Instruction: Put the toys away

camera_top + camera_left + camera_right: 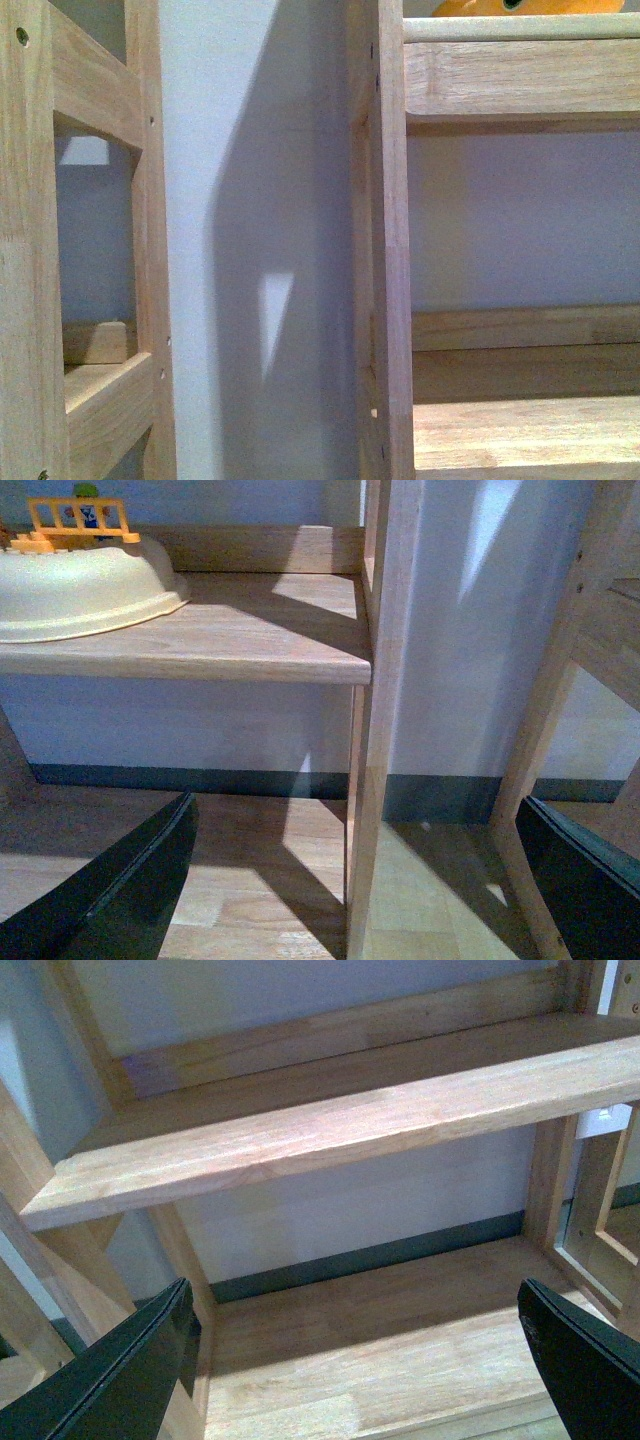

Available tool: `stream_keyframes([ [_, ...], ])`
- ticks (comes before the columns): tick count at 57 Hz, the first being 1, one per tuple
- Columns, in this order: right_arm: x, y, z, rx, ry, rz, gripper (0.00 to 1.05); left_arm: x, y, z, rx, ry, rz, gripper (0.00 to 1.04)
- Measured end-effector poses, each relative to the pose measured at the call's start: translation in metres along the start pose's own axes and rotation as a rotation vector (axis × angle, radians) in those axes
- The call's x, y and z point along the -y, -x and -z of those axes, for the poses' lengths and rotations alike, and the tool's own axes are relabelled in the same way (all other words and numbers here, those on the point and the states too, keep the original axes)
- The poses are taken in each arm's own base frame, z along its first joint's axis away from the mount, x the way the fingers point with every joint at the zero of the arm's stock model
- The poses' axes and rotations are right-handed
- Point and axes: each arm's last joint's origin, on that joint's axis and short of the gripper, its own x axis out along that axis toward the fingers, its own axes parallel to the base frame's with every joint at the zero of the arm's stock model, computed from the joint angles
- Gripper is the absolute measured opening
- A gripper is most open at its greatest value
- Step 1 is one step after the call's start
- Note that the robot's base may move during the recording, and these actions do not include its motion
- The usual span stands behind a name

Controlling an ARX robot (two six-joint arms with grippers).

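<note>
Only a sliver of the orange-yellow toy (560, 8), with one dark spot, shows at the top edge of the front view. It lies on the upper shelf of the right-hand wooden rack, behind a round rail (520, 28). Neither arm appears in the front view. My left gripper (360, 880) is open and holds nothing; it faces a rack post (385, 680) and the floor below a shelf. My right gripper (355, 1360) is open and holds nothing over a low wooden shelf board (400, 1350). The toy does not show in either wrist view.
A cream round playset (80, 585) with an orange fence sits on a wooden shelf (250, 640) in the left wrist view. Two wooden racks (390, 250) stand against a pale wall with a narrow gap between them. Another shelf board (330, 1130) crosses above the right gripper.
</note>
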Motion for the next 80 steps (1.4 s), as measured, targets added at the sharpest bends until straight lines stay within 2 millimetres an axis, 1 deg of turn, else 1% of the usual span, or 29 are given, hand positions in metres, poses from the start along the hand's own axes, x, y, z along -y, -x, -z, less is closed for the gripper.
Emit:
stream_keyframes([
  [7,0.0,0.0,0.0,0.002,0.001,0.0,0.98,0.0,0.0,0.0,0.0,0.0,0.0,0.98],
  [10,0.0,0.0,0.0,-0.011,0.036,-0.062,0.93,0.0,0.0,0.0,0.0,0.0,0.0,0.98],
  [14,0.001,0.0,0.001,-0.021,0.092,-0.152,0.81,0.0,0.0,0.0,0.0,0.0,0.0,0.98],
  [18,0.001,0.0,0.001,-0.017,0.12,-0.175,0.71,0.0,0.0,0.0,0.0,0.0,0.0,0.98],
  [23,0.001,0.001,0.003,-0.012,0.138,-0.176,0.57,0.0,0.0,0.0,0.0,0.0,0.0,0.98],
  [27,0.003,0.001,0.011,-0.014,0.146,-0.175,0.45,0.0,0.0,0.0,0.0,0.0,0.0,0.98],
  [33,0.003,0.001,0.011,-0.01,0.154,-0.175,0.3,0.0,0.0,0.0,0.0,0.0,0.0,0.98],
  [35,0.003,0.001,0.01,-0.009,0.155,-0.175,0.21,0.0,0.0,0.0,0.0,0.0,0.0,0.98],
  [39,0.003,0.001,0.01,-0.009,0.156,-0.175,0.07,0.0,0.0,0.0,0.0,0.0,0.0,0.98],
  [41,0.003,0.001,0.01,-0.009,0.157,-0.175,0.02,0.0,0.0,0.0,0.0,0.0,0.0,0.98],
  [58,0.003,0.001,0.01,-0.008,0.16,-0.174,0.04,0.0,0.0,0.0,0.0,0.0,0.0,0.98],
  [63,0.003,0.001,0.01,-0.008,0.161,-0.174,0.18,0.0,0.0,0.0,0.0,0.0,0.0,0.98],
  [65,0.003,0.001,0.01,-0.008,0.161,-0.174,0.25,0.0,0.0,0.0,0.0,0.0,0.0,0.98],
  [66,0.003,0.001,0.01,-0.008,0.161,-0.174,0.26,0.0,0.0,0.0,0.0,0.0,0.0,0.98],
  [68,0.003,0.001,0.01,-0.008,0.161,-0.174,0.33,0.0,0.0,0.0,0.0,0.0,0.0,0.98],
  [69,0.003,0.001,0.01,-0.008,0.161,-0.174,0.35,0.0,0.0,0.0,0.0,0.0,0.0,0.98],
  [71,0.003,0.001,0.01,-0.008,0.161,-0.174,0.42,0.0,0.0,0.0,0.0,0.0,0.0,0.98],
  [74,0.003,0.001,0.01,-0.008,0.161,-0.174,0.49,0.0,0.0,0.0,0.0,0.0,0.0,0.98],
  [76,0.003,0.001,0.01,-0.008,0.161,-0.174,0.56,0.0,0.0,0.0,0.0,0.0,0.0,0.98],
  [80,0.003,0.001,0.01,-0.008,0.161,-0.174,0.66,0.0,0.0,0.0,0.0,0.0,0.0,0.98],
])
